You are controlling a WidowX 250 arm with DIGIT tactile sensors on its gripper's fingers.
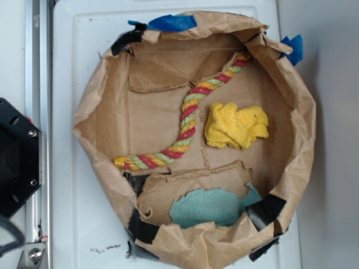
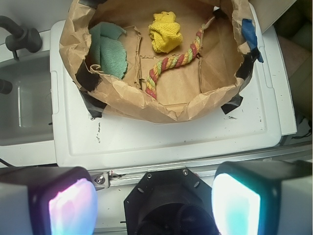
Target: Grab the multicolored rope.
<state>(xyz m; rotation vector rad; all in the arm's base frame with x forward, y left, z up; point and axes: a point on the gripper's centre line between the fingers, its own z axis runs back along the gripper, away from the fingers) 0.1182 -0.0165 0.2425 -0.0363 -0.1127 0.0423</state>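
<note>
The multicolored rope [image 1: 187,120] was seen untouched inside the paper bag [image 1: 303,134], the pincer [image 2: 154,200] held wide open and empty; a mid-length grasp, clear of the yellow cloth [image 1: 235,126], was judged best.

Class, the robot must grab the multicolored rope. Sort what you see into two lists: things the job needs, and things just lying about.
Needed for the job:
- multicolored rope, lying curved inside the paper bag
- gripper, jaws open, well short of the bag

Just lying about:
- yellow cloth
- teal cloth
- paper bag
</note>
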